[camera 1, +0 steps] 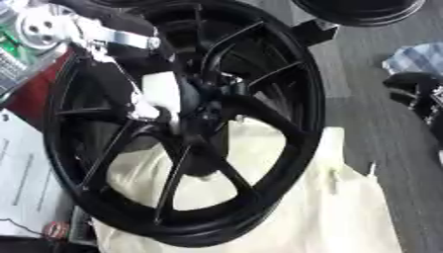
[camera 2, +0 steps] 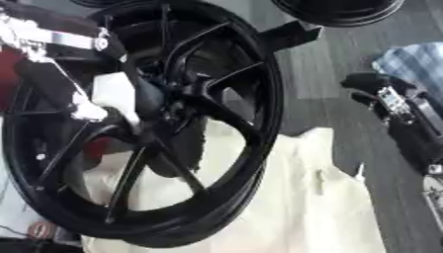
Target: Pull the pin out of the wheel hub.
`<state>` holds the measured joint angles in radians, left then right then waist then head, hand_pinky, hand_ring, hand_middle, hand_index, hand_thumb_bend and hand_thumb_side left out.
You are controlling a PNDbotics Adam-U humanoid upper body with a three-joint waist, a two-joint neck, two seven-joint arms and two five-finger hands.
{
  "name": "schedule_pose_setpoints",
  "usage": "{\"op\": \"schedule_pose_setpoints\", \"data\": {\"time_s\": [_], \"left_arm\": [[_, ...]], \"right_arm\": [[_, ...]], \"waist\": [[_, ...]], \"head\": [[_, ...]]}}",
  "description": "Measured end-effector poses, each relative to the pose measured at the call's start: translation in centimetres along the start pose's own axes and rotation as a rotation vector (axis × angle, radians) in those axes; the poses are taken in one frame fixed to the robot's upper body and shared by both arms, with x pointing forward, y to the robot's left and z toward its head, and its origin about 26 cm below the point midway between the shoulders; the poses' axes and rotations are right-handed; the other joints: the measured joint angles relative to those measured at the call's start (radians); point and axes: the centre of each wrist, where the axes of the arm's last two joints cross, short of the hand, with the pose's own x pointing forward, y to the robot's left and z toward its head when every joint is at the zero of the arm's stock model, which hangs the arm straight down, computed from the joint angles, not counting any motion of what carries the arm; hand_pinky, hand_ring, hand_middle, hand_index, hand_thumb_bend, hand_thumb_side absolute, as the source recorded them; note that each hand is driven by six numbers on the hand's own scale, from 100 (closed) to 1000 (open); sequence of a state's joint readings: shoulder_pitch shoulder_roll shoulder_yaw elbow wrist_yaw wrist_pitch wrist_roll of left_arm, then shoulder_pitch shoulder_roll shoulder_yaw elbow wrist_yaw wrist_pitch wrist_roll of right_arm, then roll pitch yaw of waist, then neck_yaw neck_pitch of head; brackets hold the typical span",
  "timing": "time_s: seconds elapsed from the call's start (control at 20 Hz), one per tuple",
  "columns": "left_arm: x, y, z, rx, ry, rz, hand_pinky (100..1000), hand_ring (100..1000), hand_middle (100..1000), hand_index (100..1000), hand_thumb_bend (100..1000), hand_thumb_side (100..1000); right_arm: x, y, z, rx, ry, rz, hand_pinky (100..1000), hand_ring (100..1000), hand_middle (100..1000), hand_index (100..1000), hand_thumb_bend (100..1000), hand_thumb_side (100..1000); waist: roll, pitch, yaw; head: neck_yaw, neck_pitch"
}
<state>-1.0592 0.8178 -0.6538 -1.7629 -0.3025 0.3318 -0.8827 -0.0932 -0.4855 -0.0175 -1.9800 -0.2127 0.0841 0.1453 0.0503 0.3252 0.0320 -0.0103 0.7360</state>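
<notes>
Black-spoked and tilted, the wheel [camera 1: 186, 123] is held up above cream cloth [camera 1: 346, 207] while the left hand [camera 1: 169, 96] is reaching into its hub from ten o'clock — fingers hidden, the pin too — and risking a slip.

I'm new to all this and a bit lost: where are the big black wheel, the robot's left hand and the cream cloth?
black wheel [camera 1: 307, 106]: left eye view, on its right rim.
left hand [camera 1: 160, 96]: left eye view, on its white palm at the hub.
cream cloth [camera 1: 346, 207]: left eye view, on bare fabric.

The left hand [camera 1: 164, 96] blurs into the black wheel hub [camera 1: 207, 106], hiding the pin and its fingers.
</notes>
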Motion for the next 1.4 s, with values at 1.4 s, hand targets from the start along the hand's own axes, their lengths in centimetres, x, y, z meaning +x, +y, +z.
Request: {"op": "schedule_pose_setpoints", "data": {"time_s": [1.4], "left_arm": [[-5.4,2.3,10.9,0.561,0.192,0.290,762,500,276,398,100,244]], "right_arm": [[-0.1,-0.1,0.2,-0.018,-0.017,-0.001,951,949,754,787,100,787]], "waist": [[-0.028,0.002,0.022]], "head": [[-0.001,0.001]]}}
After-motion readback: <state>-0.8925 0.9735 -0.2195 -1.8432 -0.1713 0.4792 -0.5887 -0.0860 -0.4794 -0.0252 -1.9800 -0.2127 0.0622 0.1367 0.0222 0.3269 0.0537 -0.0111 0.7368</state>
